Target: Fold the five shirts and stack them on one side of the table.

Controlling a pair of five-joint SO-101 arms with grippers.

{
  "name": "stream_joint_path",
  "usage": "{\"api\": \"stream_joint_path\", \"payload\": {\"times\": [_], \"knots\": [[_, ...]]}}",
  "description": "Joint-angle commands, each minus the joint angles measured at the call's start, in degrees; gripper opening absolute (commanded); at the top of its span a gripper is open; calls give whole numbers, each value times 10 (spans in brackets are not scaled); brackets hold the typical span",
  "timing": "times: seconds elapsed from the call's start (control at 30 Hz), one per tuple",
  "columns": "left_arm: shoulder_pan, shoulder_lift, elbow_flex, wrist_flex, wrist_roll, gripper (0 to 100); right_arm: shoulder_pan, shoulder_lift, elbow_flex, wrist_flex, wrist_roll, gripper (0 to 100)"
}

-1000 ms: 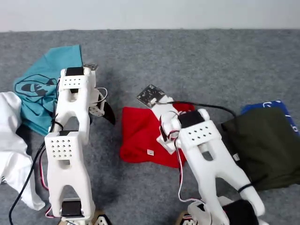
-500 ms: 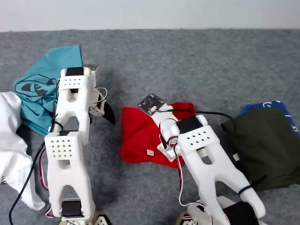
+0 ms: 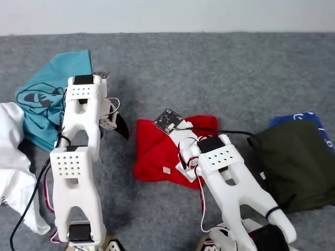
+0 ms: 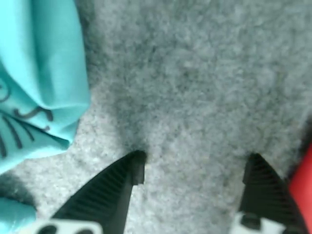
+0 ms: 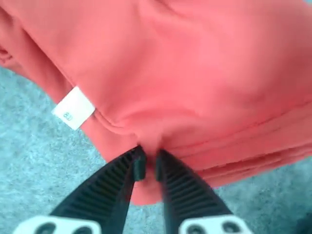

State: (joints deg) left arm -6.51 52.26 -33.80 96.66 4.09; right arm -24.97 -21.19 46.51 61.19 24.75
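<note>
Right gripper (image 5: pixel 148 164) pinched the red shirt (image 5: pixel 195 73), its arm bent low; left gripper (image 4: pixel 195 163) rested spread on the table (image 4: pixel 195 73).

High view: being taken from fixed point overhead, lens being aimed down at grey table (image 3: pixel 225 73); both arms being seen in part, from far off.
Left wrist view: being shot along left gripper (image 4: pixel 196 163), very near table; teal shirt (image 4: pixel 39 73) being caught outside one spread finger, sliver of red shirt (image 4: pixel 306 185) outside other.
Right wrist view: being shot along right gripper (image 5: pixel 148 163), lens being held close; red shirt being framed just beyond pinched fingertips.
Both shirts being shared with high view.
</note>
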Motion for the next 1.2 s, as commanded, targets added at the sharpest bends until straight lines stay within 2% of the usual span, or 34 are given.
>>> {"api": "stream_joint_path", "payload": {"times": [0.0, 0.27, 0.6, 0.87, 0.97, 1.03, 1.1, 1.17], "knots": [[6, 9, 3, -12, -10, 325, 5, -15, 0, -5, 15, 9], [6, 9, 3, -12, -10, 325, 27, -21, -1, 46, 18, 10], [6, 9, 3, -12, -10, 325, 29, -22, -11, 127, 86, 10], [6, 9, 3, -12, -10, 325, 102, -22, -11, 129, 149, 14], [6, 9, 3, -12, -10, 325, 108, -21, -10, 129, 148, 17], [6, 9, 3, -12, -10, 325, 109, -21, -9, 131, 147, 54], [6, 9, 3, -12, -10, 325, 110, -23, -11, 138, 139, 132], [6, 9, 3, -12, -10, 325, 122, -38, -35, 148, 98, 194]]}}
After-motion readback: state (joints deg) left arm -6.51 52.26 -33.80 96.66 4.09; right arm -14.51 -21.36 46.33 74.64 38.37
